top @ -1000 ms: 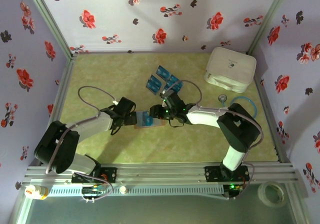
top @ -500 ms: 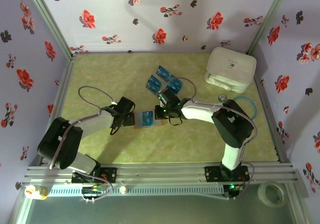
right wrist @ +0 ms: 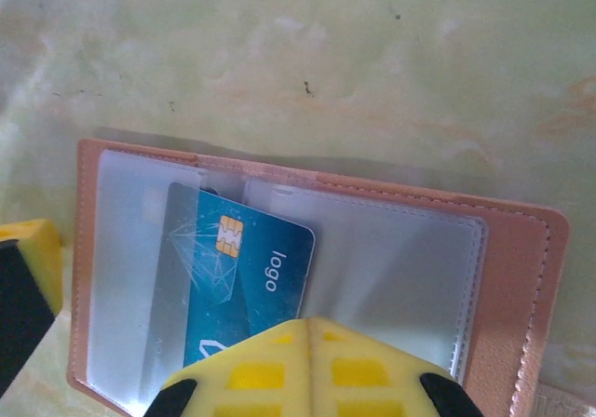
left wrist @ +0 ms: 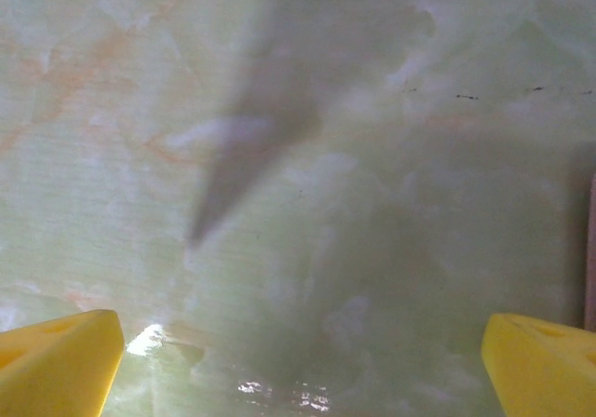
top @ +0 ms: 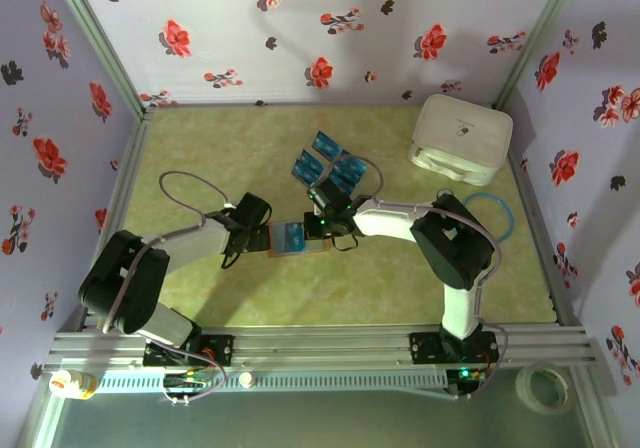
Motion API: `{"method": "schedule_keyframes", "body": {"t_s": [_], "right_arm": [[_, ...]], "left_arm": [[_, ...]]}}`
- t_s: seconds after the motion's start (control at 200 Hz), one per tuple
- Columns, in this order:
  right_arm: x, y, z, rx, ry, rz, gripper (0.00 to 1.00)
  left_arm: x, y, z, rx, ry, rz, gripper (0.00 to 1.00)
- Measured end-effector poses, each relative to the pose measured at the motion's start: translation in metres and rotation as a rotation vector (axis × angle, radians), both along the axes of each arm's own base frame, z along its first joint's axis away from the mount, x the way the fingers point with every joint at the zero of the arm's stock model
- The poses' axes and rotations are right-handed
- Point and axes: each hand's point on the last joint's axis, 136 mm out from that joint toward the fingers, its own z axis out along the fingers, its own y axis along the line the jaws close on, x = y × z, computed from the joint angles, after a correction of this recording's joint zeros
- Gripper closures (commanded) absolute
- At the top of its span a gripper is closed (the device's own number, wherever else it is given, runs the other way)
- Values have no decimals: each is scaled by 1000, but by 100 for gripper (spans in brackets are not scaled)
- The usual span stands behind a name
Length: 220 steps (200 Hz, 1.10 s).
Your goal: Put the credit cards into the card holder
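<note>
The card holder (top: 298, 239) lies open on the table, tan with clear sleeves (right wrist: 391, 259). A blue credit card (right wrist: 237, 282) with a chip sits partly inside its left sleeve, tilted. My right gripper (right wrist: 310, 324) is shut and empty, its yellow tips just above the holder's near edge; from above the right gripper (top: 320, 220) is at the holder's far right corner. My left gripper (top: 261, 236) stands open at the holder's left edge, its fingertips (left wrist: 60, 361) wide apart over bare table. Three more credit cards (top: 326, 163) lie loose behind the holder.
A big white rounded box (top: 460, 138) stands at the back right. A blue ring (top: 491, 213) and a small round item (top: 445, 197) lie right of the arms. Floral walls close in the green table (top: 220, 148) on three sides.
My right gripper has shut and come down a little over the holder, leaving the blue card in the sleeve. The left gripper has stayed open by the holder's left edge.
</note>
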Motion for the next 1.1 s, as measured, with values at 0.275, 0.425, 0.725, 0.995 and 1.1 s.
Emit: {"method": "schedule_keyframes", "body": {"t_s": [0.275, 0.425, 0.725, 0.995, 1.1], "right_arm": [[0, 6, -3, -1, 6, 9, 100], [0, 11, -2, 5, 5, 17, 100], [0, 21, -1, 16, 4, 29, 100], [-2, 35, -2, 24, 5, 51, 100], [-4, 39, -3, 25, 6, 59, 100]], "left_arm": [[3, -2, -1, 5, 4, -7, 0], [4, -2, -1, 8, 8, -10, 0], [5, -3, -2, 10, 10, -14, 0], [6, -4, -2, 8, 10, -14, 0], [6, -4, -2, 8, 10, -14, 0]]}}
